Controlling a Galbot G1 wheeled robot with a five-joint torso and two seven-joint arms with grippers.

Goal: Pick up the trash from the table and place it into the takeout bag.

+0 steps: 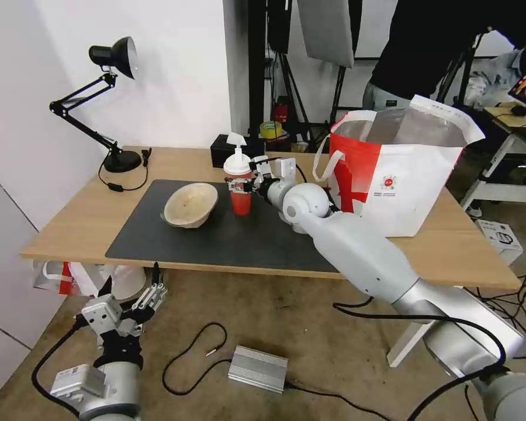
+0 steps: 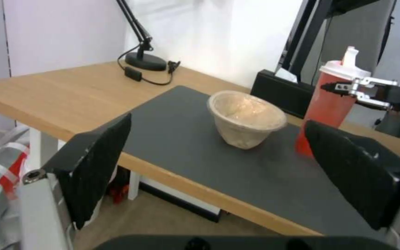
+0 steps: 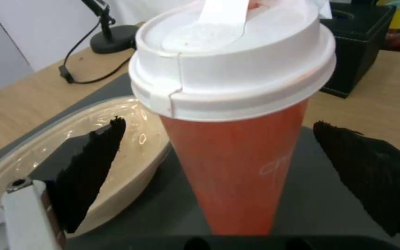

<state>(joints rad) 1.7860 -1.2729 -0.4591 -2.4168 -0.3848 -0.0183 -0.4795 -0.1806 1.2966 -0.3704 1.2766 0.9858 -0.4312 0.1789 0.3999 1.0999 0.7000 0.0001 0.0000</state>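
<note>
On the mat (image 1: 216, 240), centre: red cup (image 1: 240, 187), upright, white lid on, a white tab standing up from the lid. Right gripper (image 1: 244, 180) at the cup's upper part, just under the lid; jaws spread, one black pad (image 3: 91, 173) on each side of the cup with a gap showing between pad and cup wall in the right wrist view. Not gripping.

Just beside the cup, toward the lamp end: beige bowl (image 1: 191, 204), upright, mouth facing up. In the left wrist view the bowl (image 2: 245, 118) sits on the mat with the cup (image 2: 332, 104) to its right and the right gripper (image 2: 355, 91) at the cup's lid line.

Table (image 1: 70, 222): light wood, white legs.

Right end of the table, off the mat: bag (image 1: 400, 175), white with red side, standing upright, mouth open, foil lining visible, loop handle hanging at the left side. Well apart from the cup.

Back edge of the table: black tissue box (image 1: 231, 151) behind the cup; black lamp (image 1: 108, 105) at the far left corner, cord trailing on the wood.

Below the table's front edge, left: left gripper (image 1: 140, 295), over the floor, jaws wide open, holding nothing.
</note>
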